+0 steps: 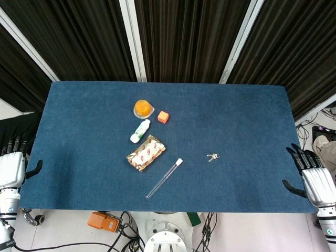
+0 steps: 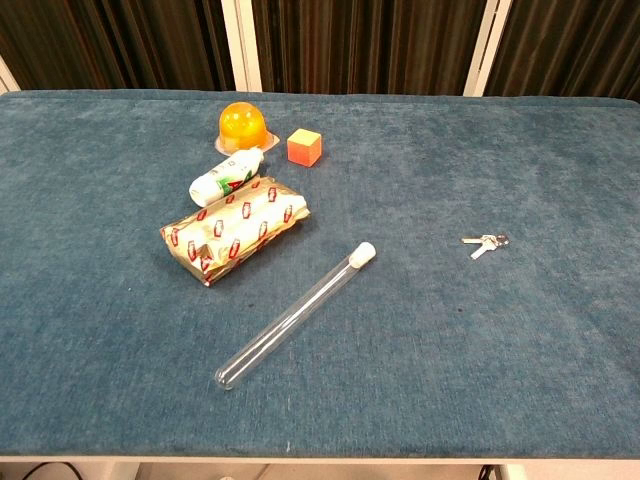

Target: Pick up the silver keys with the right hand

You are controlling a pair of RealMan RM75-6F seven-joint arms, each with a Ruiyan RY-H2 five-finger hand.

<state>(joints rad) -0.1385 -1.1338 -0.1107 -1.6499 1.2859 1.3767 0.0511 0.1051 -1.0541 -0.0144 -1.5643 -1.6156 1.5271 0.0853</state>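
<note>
- The silver keys [image 1: 212, 156] lie flat on the blue worktop [image 1: 252, 115], alone on its right half, well apart from everything else. That bare cloth around them looks meant to give a hand room to come down from above.
- The right hand [image 1: 314, 176] hovers at the worktop's right edge, nearer the robot than the keys and well to the right of them. It grasps nothing, fingers extended and slightly apart. The pick-up seems not yet begun.
- The left hand [image 1: 11, 167] hovers at the opposite edge, far left of the keys, likewise empty with fingers straight. It has no part in the task.
- The clutter sits left of the keys: a glass test tube [image 2: 296, 314] with a white cap lies diagonally nearest them; beyond it a gold foil packet [image 2: 235, 230], a white bottle [image 2: 228, 178] on its side, an orange cube [image 2: 304, 147] and an orange jelly cup [image 2: 242, 124].
- The foil packet carries repeated red-and-white marks, and the bottle a green-and-red label. Neither is sharp enough to read, and no brand can be made out.
- The keys are thin and low on a napped cloth, so I judge a fingertip pinch harder than a grasp.
</note>
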